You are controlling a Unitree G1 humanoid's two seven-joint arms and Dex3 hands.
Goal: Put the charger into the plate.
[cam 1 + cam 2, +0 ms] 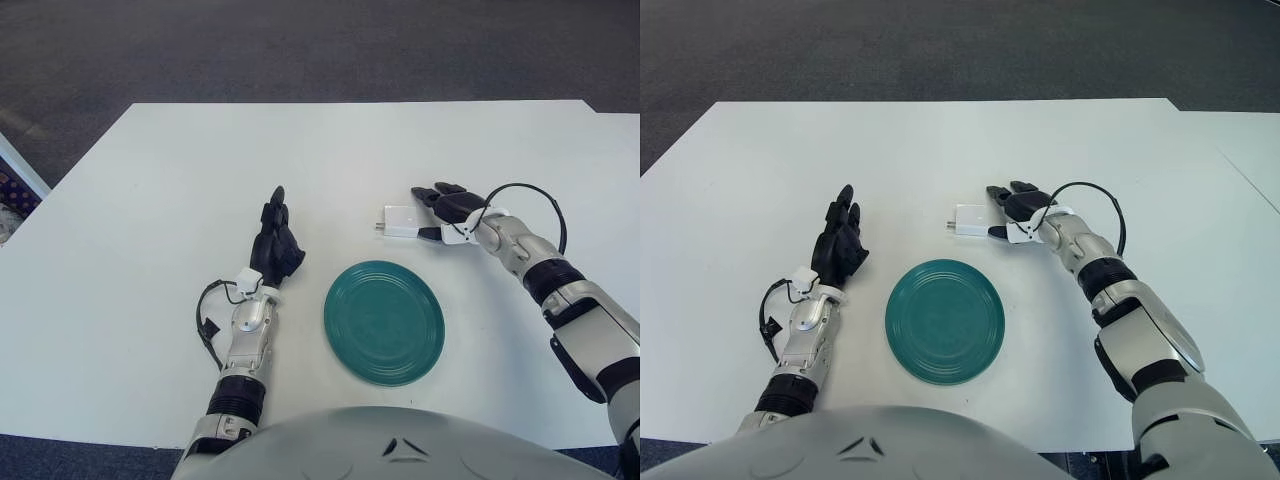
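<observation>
White tabletop (150, 220) fills most of what we see, with dark grey carpet (300, 50) beyond its far edge. On it sits our teal plate (384, 321), near the front and a little right of centre, with nothing in it. The white charger (400, 222) lies flat on the table beyond the plate's far rim, apart from it, its small plug end pointing to our left.

Our right hand (447, 212) is at the charger's right end. Its dark fingers (432, 194) are spread, reaching along the far side of the block, while the thumb lies at the near right corner. We cannot tell whether they touch the charger; they are not closed around it.

Our left hand (276, 243) shows left of the plate, its fingers straight and close together, pointing away from us, holding nothing.
</observation>
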